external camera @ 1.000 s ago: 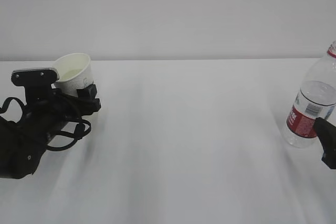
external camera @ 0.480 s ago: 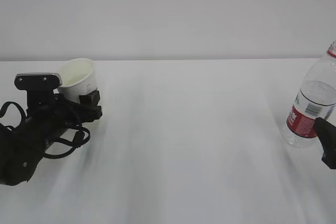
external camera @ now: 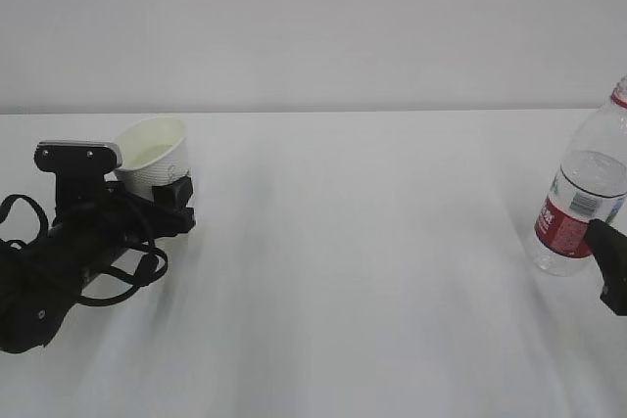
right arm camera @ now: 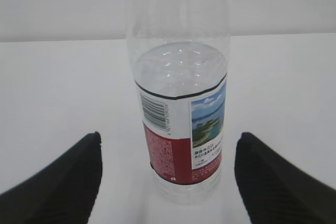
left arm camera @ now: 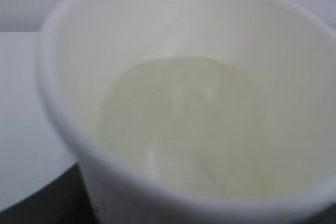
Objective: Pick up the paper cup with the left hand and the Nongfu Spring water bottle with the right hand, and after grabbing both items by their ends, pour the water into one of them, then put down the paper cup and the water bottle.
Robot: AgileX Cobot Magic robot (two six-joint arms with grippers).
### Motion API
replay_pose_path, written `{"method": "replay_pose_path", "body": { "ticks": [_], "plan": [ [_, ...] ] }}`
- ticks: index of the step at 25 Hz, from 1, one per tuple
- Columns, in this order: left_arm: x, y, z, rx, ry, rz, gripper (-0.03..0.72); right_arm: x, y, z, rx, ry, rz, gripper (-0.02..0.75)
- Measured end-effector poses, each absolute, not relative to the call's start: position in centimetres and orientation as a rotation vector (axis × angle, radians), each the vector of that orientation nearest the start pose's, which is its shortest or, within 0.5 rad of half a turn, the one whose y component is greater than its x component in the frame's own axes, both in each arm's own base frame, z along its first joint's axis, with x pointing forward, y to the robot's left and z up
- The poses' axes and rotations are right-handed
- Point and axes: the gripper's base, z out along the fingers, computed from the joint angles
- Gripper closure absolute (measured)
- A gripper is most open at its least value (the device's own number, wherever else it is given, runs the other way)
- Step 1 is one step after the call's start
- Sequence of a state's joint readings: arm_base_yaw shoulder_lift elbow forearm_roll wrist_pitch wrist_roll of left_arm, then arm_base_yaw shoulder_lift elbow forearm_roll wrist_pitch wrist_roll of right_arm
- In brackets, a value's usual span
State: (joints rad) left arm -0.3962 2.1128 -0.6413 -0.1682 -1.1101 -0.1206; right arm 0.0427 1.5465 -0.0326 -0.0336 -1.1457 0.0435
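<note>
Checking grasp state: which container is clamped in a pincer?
The paper cup, tilted in the left pincer. The water bottle stands free between the right pincer's open jaws.

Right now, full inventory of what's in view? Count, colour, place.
paper cup: 1, white, far left of table, tilted in the left gripper, pale water pooled inside
water bottle: 1, clear with red-and-white label, uncapped, upright at far right, part full
table: 1, white
left gripper: 1, black, closed on the cup
right gripper: 1, black, open, fingers either side of the bottle, not touching
</note>
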Motion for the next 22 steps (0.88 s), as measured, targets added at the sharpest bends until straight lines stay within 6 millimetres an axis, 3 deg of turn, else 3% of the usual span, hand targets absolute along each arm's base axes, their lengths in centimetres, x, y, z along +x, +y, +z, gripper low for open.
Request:
{"method": "replay_pose_path", "body": {
  "ticks": [22],
  "plan": [
    [31.17,-11.77,7.75,0.106,1.856,-0.286,0.207,17.66,1.03,13.59,-0.034,1.852,0.078,0.143]
  ]
}}
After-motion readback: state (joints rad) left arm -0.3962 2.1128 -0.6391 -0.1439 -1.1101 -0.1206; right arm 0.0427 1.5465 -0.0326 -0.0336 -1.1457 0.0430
